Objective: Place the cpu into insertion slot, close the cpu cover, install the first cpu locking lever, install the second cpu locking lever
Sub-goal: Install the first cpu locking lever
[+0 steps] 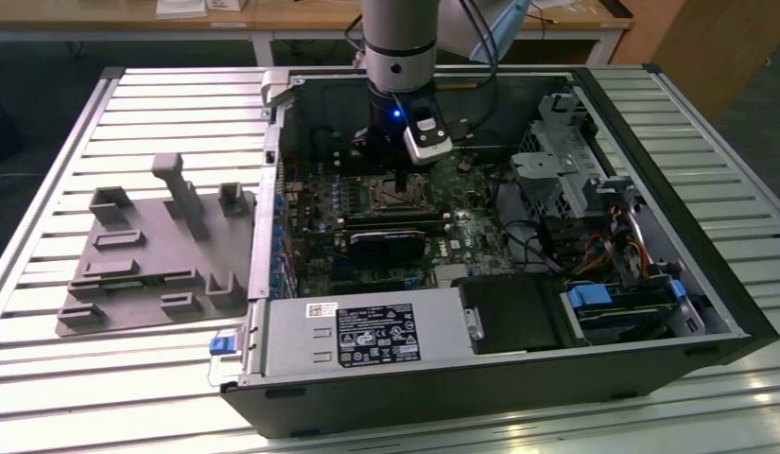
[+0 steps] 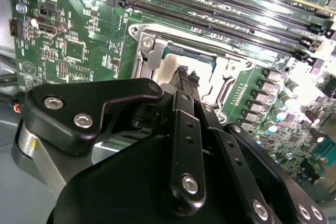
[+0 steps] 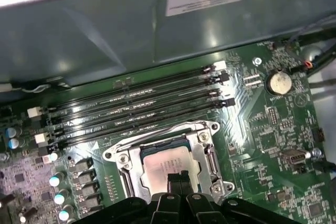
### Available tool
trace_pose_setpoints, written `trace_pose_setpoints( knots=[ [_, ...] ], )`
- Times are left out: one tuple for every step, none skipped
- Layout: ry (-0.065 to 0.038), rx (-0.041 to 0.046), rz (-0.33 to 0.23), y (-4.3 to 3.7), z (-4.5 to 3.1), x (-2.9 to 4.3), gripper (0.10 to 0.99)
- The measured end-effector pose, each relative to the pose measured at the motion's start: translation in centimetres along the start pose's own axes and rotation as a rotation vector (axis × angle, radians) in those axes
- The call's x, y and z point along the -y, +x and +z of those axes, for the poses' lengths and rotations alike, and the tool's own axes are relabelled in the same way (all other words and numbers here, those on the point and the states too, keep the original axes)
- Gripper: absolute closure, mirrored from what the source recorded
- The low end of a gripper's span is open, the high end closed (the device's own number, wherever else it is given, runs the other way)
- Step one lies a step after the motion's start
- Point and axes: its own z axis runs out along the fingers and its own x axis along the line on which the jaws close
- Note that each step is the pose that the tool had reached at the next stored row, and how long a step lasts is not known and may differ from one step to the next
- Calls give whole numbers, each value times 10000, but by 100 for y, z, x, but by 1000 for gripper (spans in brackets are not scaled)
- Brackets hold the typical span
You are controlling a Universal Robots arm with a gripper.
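Note:
The cpu (image 3: 167,162), a square chip with a dull silver top, lies in the insertion slot (image 3: 119,157) on the green board. The cpu cover (image 3: 206,153), a silver frame, lies down around the chip, whose top shows through the cover's window. My gripper (image 3: 179,176) hangs just over the chip's near edge, shut, with nothing between its black fingers (image 2: 182,73). In the exterior view my gripper (image 1: 397,180) points straight down onto the insertion slot (image 1: 392,196) inside the open computer case. A thin metal lever (image 3: 157,131) runs along the socket's edge; I cannot tell whether it is latched.
Long black memory slots (image 3: 142,106) run right beside the socket. A black card (image 1: 390,248), a power supply (image 1: 364,340) and drive bays (image 1: 616,303) crowd the case. A grey fixture tray (image 1: 150,255) sits on the slatted table at the exterior view's left.

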Motion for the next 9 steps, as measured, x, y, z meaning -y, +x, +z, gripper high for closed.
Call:
trace_pose_setpoints(
  knots=[
    [-8, -1, -109, 0, 0, 0, 984],
    [-10, -3, -161, 0, 0, 0, 984],
    [-12, -2, -163, 0, 0, 0, 984],
    [-10, -3, -164, 0, -4, 0, 984],
    [-9, -3, -164, -1, -12, 1, 984],
    [-10, -3, -164, -2, -23, 0, 984],
    [-9, -3, -164, -3, -40, 0, 984],
    [-9, -3, -164, -5, -60, -1, 984],
    [-9, -3, -164, -7, -79, -1, 984]
  ],
)
